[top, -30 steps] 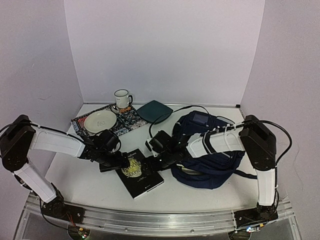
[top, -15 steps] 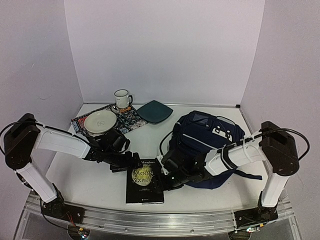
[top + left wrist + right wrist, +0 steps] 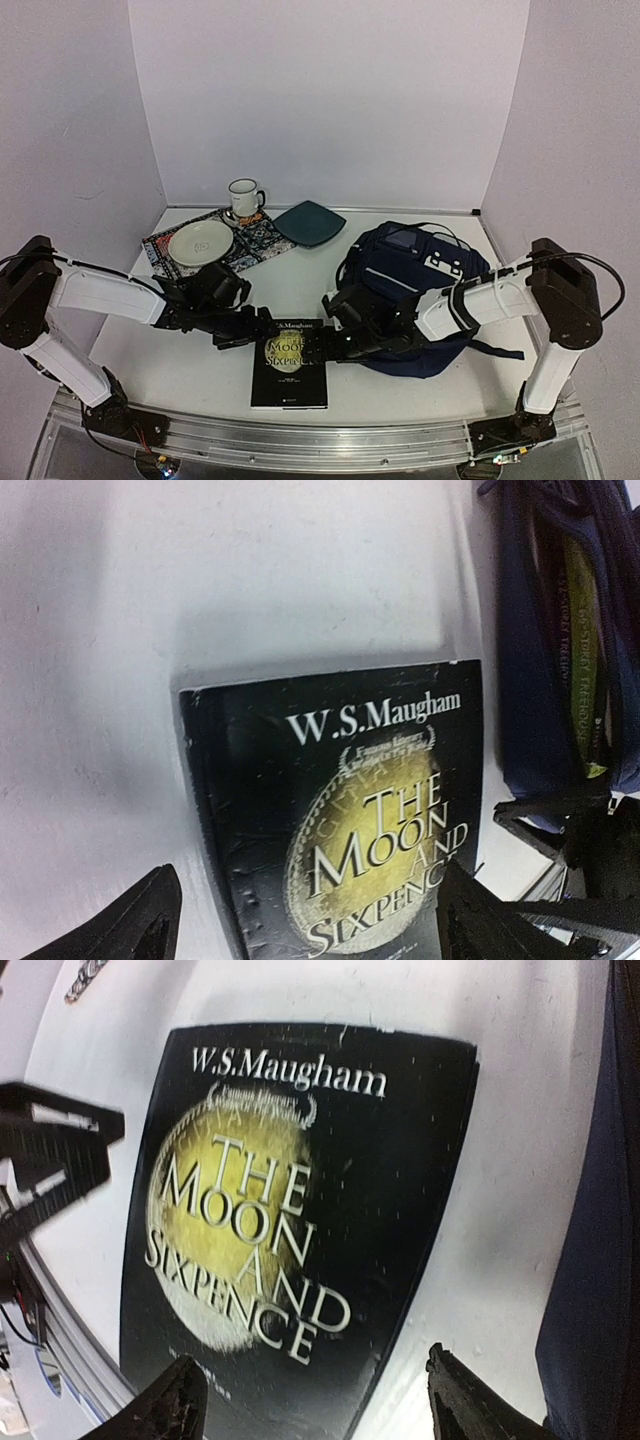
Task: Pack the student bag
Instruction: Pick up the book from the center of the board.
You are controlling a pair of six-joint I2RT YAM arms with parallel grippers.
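Observation:
The student bag (image 3: 420,268), a large navy backpack, lies on the right half of the table. Its edge shows in the left wrist view (image 3: 535,670) and the right wrist view (image 3: 600,1260). A black paperback, "The Moon and Sixpence" (image 3: 288,368), lies flat near the front edge, left of the bag. My left gripper (image 3: 248,337) stands open over the book's upper left corner (image 3: 340,810), with its fingers (image 3: 135,925) spread wide. My right gripper (image 3: 320,347) is open at the book's right edge (image 3: 290,1210); one finger hangs over the cover and the other over bare table.
A cream plate (image 3: 200,241) rests on a patterned mat (image 3: 258,240) at the back left, with a white mug (image 3: 243,198) behind it. A dark teal square plate (image 3: 310,222) lies beside them. Something yellow-green (image 3: 582,680) shows inside the bag's open slot.
The book has slid toward the front edge and turned square. My right arm has swung off the bag and down to the book's right side. The left gripper has followed the book.

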